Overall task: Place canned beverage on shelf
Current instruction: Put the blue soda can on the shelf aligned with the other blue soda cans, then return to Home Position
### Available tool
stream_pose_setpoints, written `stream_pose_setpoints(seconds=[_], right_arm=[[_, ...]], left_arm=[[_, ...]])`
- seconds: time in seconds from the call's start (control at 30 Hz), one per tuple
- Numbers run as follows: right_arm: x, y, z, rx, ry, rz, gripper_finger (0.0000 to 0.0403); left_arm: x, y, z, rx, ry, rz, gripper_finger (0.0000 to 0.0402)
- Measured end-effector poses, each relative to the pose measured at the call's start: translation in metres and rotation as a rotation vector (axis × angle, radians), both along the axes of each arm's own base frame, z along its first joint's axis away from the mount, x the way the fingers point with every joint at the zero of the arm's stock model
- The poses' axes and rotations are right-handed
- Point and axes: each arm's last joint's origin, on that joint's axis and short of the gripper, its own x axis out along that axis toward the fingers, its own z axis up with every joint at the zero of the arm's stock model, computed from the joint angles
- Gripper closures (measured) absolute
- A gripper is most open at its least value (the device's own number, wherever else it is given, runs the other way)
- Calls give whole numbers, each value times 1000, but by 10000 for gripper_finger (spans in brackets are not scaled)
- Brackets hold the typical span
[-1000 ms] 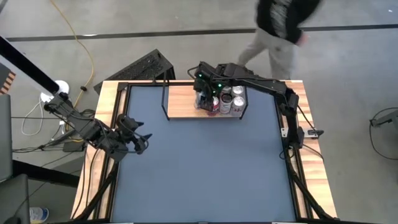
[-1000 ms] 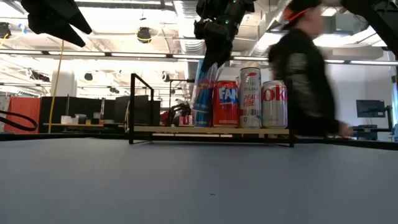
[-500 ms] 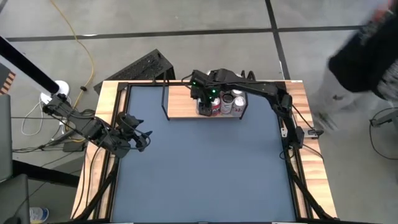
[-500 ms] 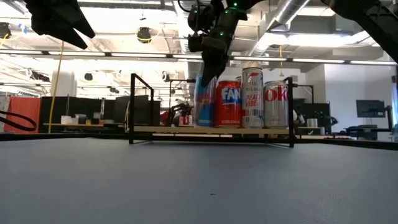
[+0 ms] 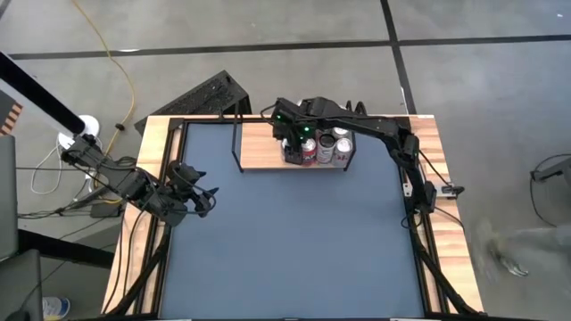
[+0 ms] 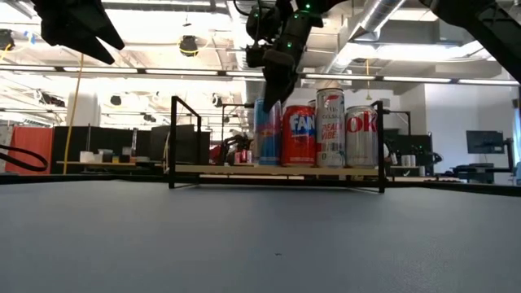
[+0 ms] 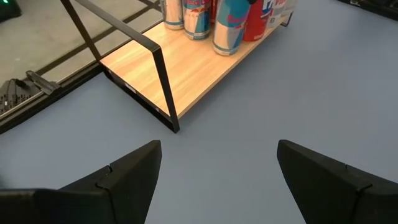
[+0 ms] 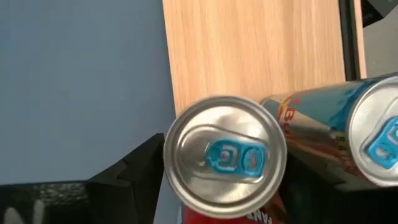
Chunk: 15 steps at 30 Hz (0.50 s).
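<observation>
The shelf (image 5: pixel 263 147) is a light-wood board with black wire ends, at the table's far edge. A blue and silver can (image 6: pixel 267 134) stands upright on it, base on the board, leftmost in a row of several cans. My right gripper (image 6: pixel 273 88) comes down over this can's top (image 8: pixel 224 155), open, one finger on either side of it. My left gripper (image 5: pixel 203 201) hovers open over the table's left side, with nothing between its fingers (image 7: pixel 124 180). My right gripper reaches the blue can from above, fingers pointing down, one finger (image 8: pixel 140 171) on each side of the can's upper wall. Whether they still touch it I cannot tell. The can stands upright with its base on the shelf board.
Beside the blue can stand a red can (image 6: pixel 299 134), a tall white can (image 6: pixel 329 126) and a silver can (image 6: pixel 361 136); more cans stand behind (image 7: pixel 196 18). The shelf's left half (image 7: pixel 168 68) is bare wood, bounded by its black wire end (image 6: pixel 175 138).
My right gripper has sunk a little over the blue can. The can, tilted and just above the board before, now stands upright on the shelf. A person behind the table has walked off to the right.
</observation>
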Motion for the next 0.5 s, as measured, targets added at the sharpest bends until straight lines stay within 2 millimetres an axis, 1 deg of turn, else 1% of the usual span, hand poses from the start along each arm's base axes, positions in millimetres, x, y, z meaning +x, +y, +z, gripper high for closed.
stream_pose_setpoints(seconds=[0.1, 0.23, 0.4, 0.5], right_arm=[[-2, 1, 5, 2, 4, 1, 133], [-1, 0, 21, -19, -46, 7, 132], [-3, -1, 49, -82, -119, 14, 132], [-8, 1, 70, -115, -145, 29, 131]], left_arm=[[0, 0, 0, 0, 0, 0, 90], [0, 0, 0, 0, 0, 0, 90], [0, 0, 0, 0, 0, 0, 90], [0, 0, 0, -1, -1, 0, 90]])
